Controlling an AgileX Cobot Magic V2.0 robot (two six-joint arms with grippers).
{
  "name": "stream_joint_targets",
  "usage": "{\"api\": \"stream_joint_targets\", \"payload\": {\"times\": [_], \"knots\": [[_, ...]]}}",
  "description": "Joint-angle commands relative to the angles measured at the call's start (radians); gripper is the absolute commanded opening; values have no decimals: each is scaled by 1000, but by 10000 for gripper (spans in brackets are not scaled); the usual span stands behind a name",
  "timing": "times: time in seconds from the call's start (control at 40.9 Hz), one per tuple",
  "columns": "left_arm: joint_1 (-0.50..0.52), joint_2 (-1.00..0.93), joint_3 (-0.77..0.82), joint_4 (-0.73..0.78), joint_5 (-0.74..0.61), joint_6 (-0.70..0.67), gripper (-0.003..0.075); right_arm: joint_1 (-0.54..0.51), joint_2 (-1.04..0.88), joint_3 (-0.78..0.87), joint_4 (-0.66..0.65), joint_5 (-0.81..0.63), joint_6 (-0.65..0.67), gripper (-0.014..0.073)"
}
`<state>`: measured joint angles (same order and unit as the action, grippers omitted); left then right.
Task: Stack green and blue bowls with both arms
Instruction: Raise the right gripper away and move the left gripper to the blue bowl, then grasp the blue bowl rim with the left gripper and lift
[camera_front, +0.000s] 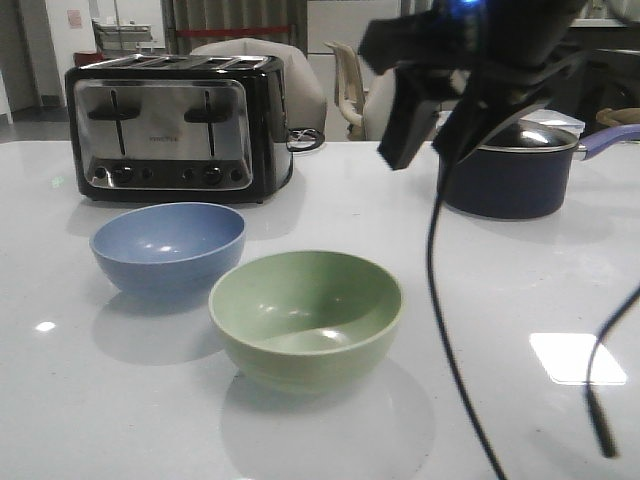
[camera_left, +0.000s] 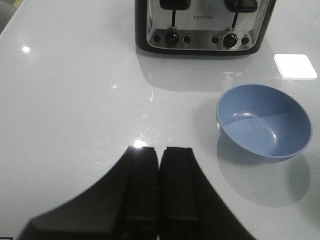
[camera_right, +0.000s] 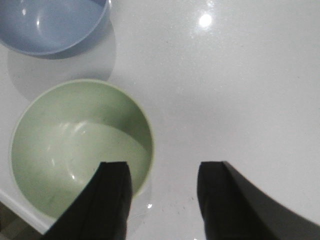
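Above the green bowl's (camera_right: 80, 150) rim, the right pincer (camera_right: 162, 200) gapes; left pincer (camera_left: 160, 195) pressed together near the blue bowl (camera_left: 264, 120).

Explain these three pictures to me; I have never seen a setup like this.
This is a two-armed robot at a white table. The front view looks forward over the table; the other two come from cameras on each wrist. On the table stand a blue bowl, a green bowl, a toaster and a dark saucepan. The left gripper is shut and empty, near the blue bowl. The right gripper is open above the green bowl's rim. Nothing is held, and the bowls are not yet stacked.
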<state>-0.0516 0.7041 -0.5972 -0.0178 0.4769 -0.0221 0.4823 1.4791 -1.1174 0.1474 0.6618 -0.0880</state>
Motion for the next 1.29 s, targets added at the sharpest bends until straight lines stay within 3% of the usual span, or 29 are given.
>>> {"api": "stream_joint_targets", "payload": {"times": [0.0, 0.098, 0.244, 0.342, 0.513, 0.977, 1.27], "knots": [[-7, 15, -35, -7, -88, -9, 128, 1, -166, 65, -22, -52, -9, 432], [-7, 40, -35, -9, -100, -9, 237, 1, -295, 165, -22, -46, -10, 432], [-50, 87, -61, -17, -97, -2, 515, 1, -444, 274, -22, -38, -10, 432], [-111, 145, -103, -9, -92, 7, 601, 1, -527, 320, -22, -22, -10, 432], [-177, 305, -193, -9, -71, 7, 608, 1, -585, 337, -21, 8, -10, 432], [-177, 879, -554, 7, 39, 7, 608, 1, -584, 337, -21, 32, -10, 432], [-177, 1110, -717, -18, 77, 7, 604, 1, -584, 337, -21, 32, -10, 432]]}}
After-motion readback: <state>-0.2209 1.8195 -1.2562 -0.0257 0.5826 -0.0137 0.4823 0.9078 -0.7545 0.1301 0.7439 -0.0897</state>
